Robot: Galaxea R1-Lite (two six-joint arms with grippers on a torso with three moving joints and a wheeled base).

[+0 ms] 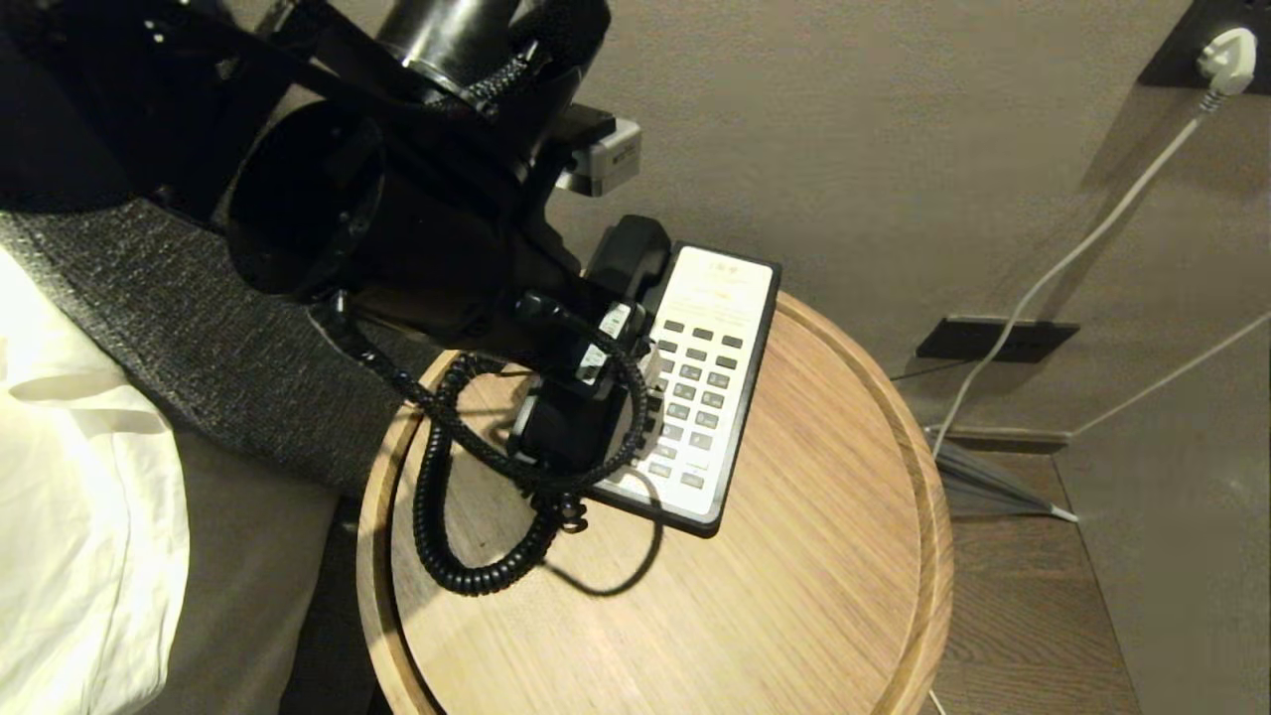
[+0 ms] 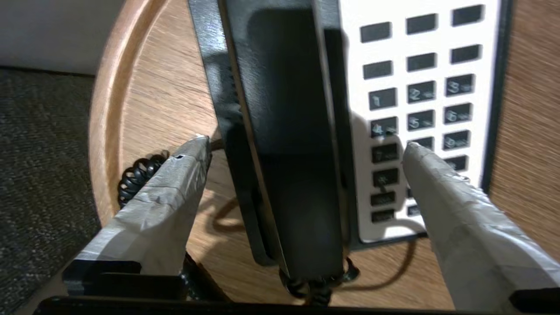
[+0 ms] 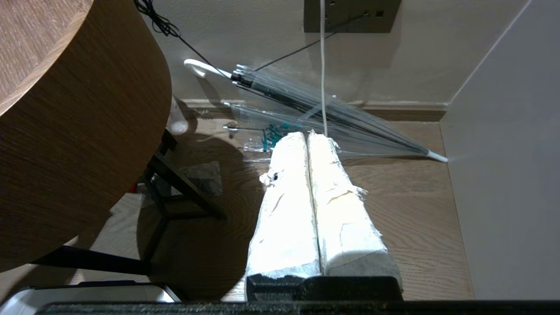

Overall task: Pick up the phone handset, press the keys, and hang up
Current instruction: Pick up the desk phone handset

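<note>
Nearest the head camera, the left arm reaches down over the round wooden table [image 1: 794,596], its bulk hiding much of the phone. The left gripper [image 2: 306,151] stands spread wide, one taped finger [image 2: 175,183] on each side of the phone handset [image 2: 284,131] and neither touching it. The handset lies in its cradle along the nine o'clock side of the phone base [image 1: 730,298], so the wide straddle looks set either for a grasp or a release. The coiled cord [image 1: 437,497] loops off toward seven o'clock on the tabletop, slack enough to let the receiver lift. The keypad [image 2: 420,100] sits at three o'clock of the handset, partly hidden by a gripper finger. Farther off, the right gripper [image 3: 308,140] hangs parked beside the table, fingers pressed together on nothing, above a clear umbrella [image 3: 315,109] on the floor.
</note>
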